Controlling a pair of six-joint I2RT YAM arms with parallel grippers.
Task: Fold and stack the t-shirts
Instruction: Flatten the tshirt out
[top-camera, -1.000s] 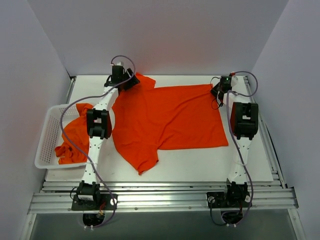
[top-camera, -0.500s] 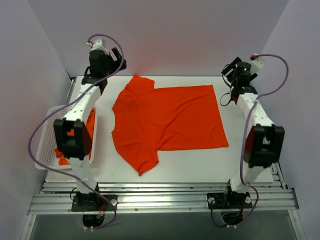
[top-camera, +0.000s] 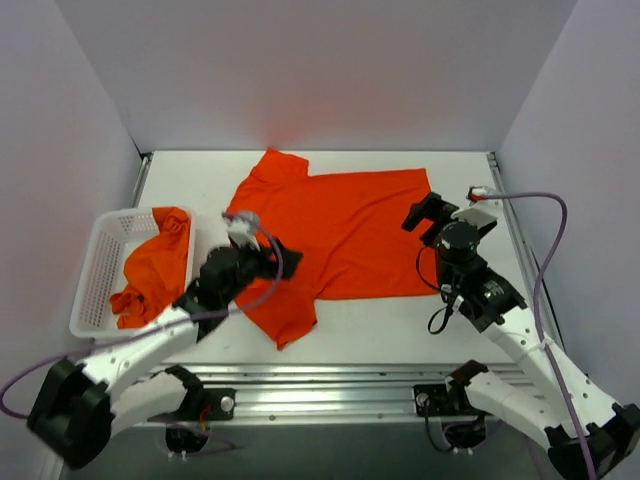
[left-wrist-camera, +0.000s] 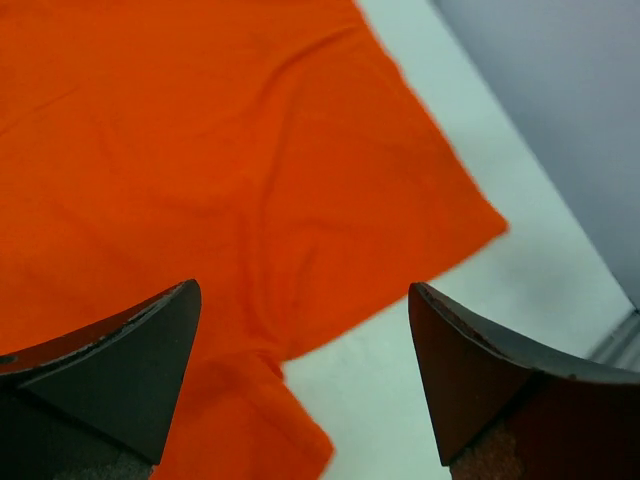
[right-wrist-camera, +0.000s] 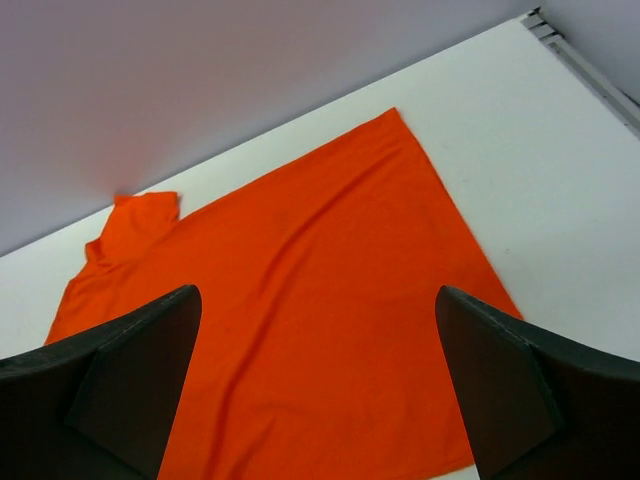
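Note:
One orange-red t-shirt (top-camera: 345, 225) lies spread flat on the white table, its sleeves pointing to the far left and near left. A second t-shirt (top-camera: 150, 270) is crumpled in the white basket (top-camera: 95, 280). My left gripper (top-camera: 280, 258) hovers open over the flat shirt's near-left sleeve; in the left wrist view the gripper (left-wrist-camera: 305, 330) frames the shirt's hem (left-wrist-camera: 200, 150) and bare table. My right gripper (top-camera: 425, 213) hangs open above the shirt's right edge, and in the right wrist view this gripper (right-wrist-camera: 315, 340) looks down on the shirt (right-wrist-camera: 300, 320). Neither holds anything.
The basket stands at the table's left edge. Grey walls close in the far side and both flanks. Metal rails (top-camera: 330, 385) run along the near edge by the arm bases. Bare table (top-camera: 400, 325) shows in front of the shirt.
Both arms swung back from the far corners toward the near side, now high over the shirt. The right gripper opened, letting go of the shirt's far edge, which lies flat.

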